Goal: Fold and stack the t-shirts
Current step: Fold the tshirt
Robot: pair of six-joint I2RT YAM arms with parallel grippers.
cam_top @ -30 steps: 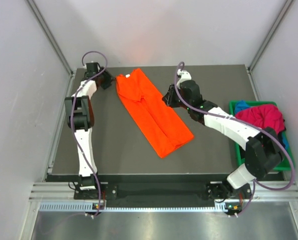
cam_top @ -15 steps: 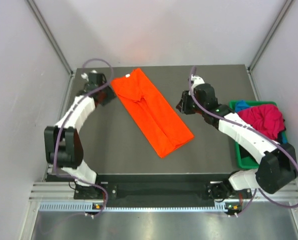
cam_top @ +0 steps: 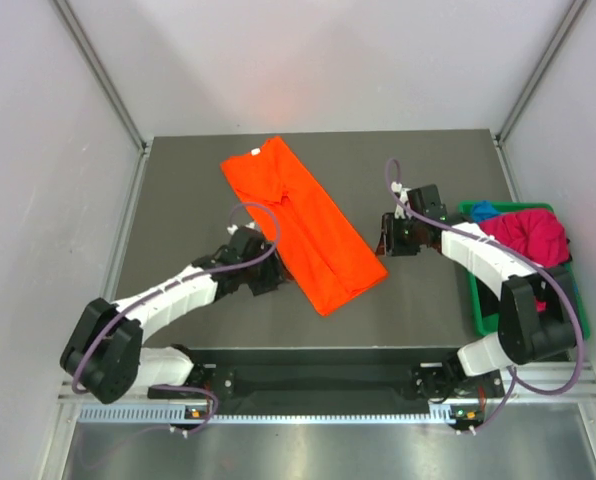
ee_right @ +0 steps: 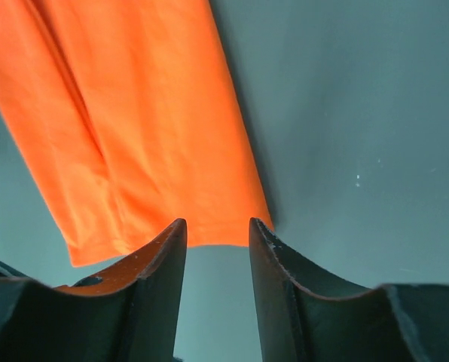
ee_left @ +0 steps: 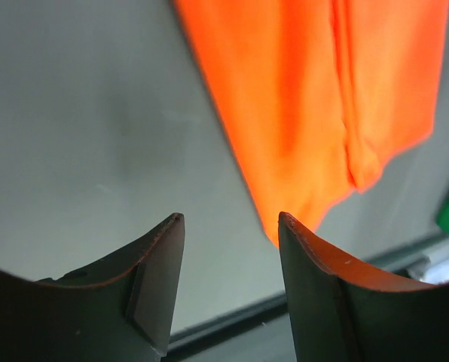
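The left arm lies low and reaches toward the middle. The left gripper has its two fingers apart and holds nothing. The right arm curls in from the other side. The right gripper shows a smaller gap, also holding nothing.

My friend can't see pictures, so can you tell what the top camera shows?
A long folded orange t-shirt lies slantwise on a dark table. The left arm and right arm flank its near end, and a green bin at the right holds more bright cloth.

Dark table — orange t-shirt flat; green bin at right
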